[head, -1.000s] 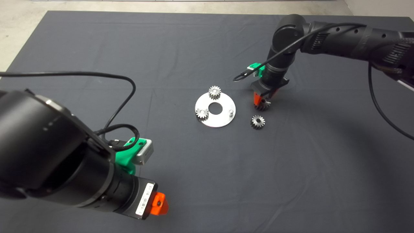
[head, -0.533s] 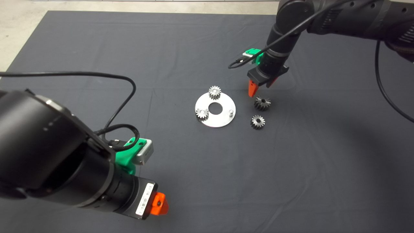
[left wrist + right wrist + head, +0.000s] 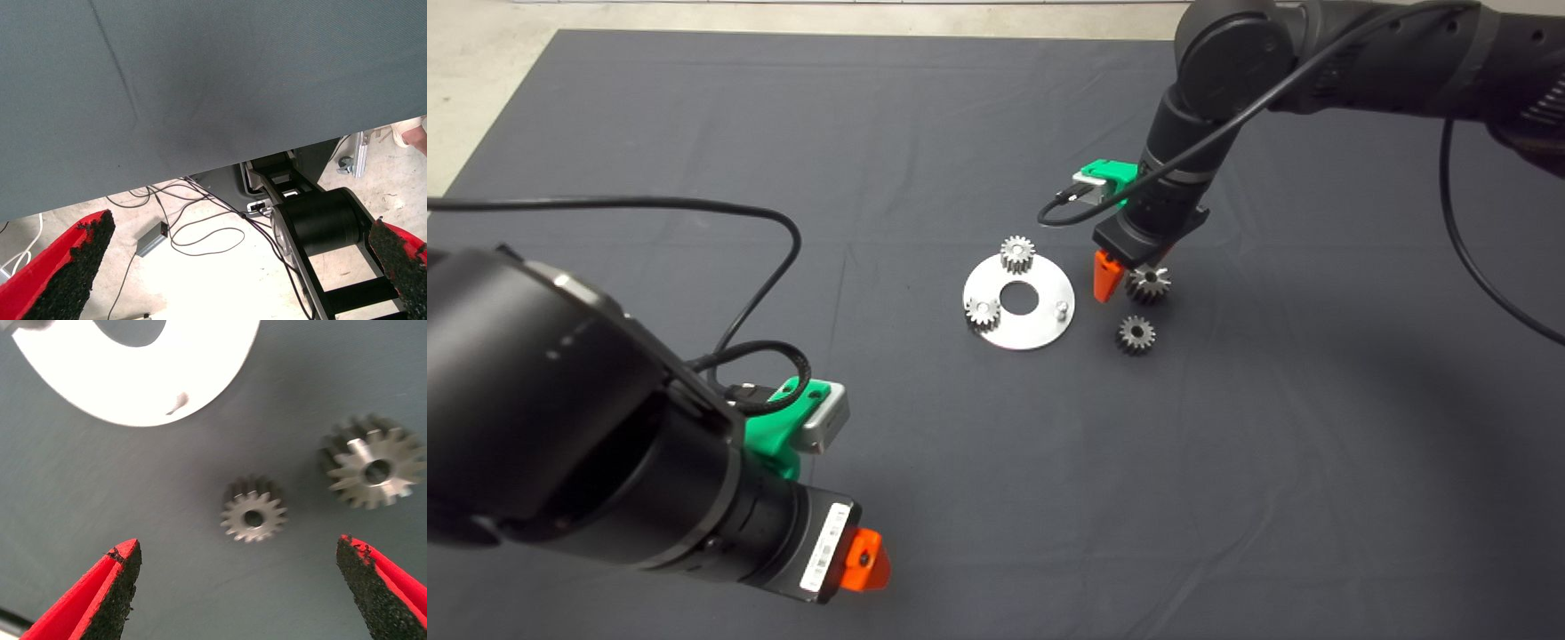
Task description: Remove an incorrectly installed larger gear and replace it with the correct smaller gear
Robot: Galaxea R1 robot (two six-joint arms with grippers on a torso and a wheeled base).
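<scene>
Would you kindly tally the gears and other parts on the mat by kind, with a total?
Silver spur gears on the plate: 2, one and another
Smaller gear on the mat: 1
Larger gear on the mat: 1
Round metal plate: 1
Bare peg on the plate: 1
Total: 6

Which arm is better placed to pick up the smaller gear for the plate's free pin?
Right. The right gripper hangs open by the larger gear, close to the smaller gear, which lies between its fingers in the right wrist view. The left gripper is parked at the mat's near edge.
</scene>
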